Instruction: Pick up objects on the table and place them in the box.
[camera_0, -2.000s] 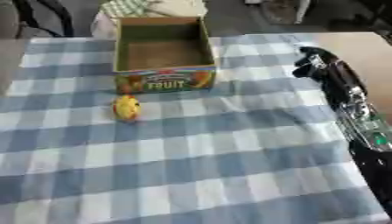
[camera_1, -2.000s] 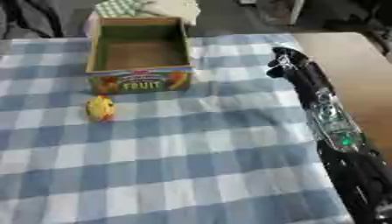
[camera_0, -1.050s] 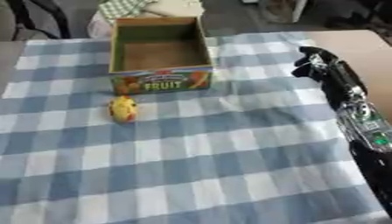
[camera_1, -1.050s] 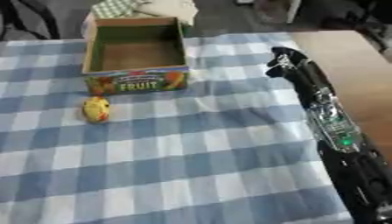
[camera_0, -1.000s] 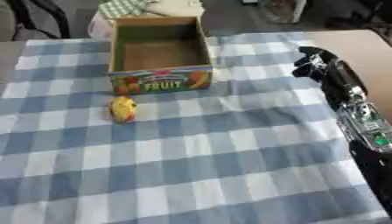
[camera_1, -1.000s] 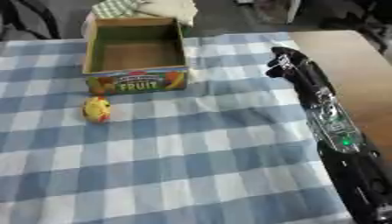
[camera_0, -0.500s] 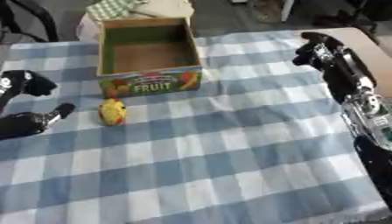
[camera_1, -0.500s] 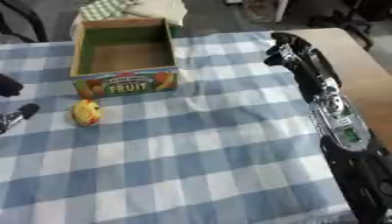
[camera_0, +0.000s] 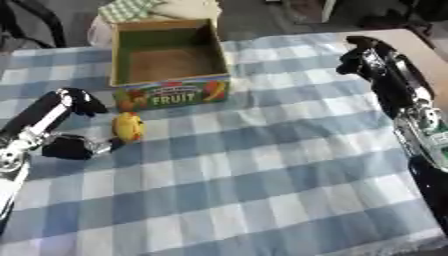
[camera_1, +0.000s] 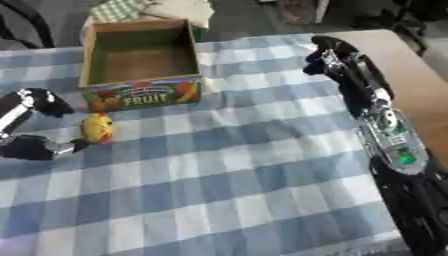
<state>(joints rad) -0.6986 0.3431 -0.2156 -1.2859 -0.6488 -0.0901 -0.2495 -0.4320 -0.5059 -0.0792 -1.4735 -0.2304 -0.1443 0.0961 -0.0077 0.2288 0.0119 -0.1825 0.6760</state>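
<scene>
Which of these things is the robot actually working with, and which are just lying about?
Part of the job:
yellow toy fruit
empty FRUIT box
left hand, spread open beside the fruit

Just there:
blue checked tablecloth
right hand, idle at the table's far right
cloth bundle behind the box

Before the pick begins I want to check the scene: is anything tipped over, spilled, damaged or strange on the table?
Nothing stands out. The open cardboard fruit box stands upright and looks empty, the small yellow toy lies alone on the blue checked tablecloth, and the left hand is open beside it.
</scene>
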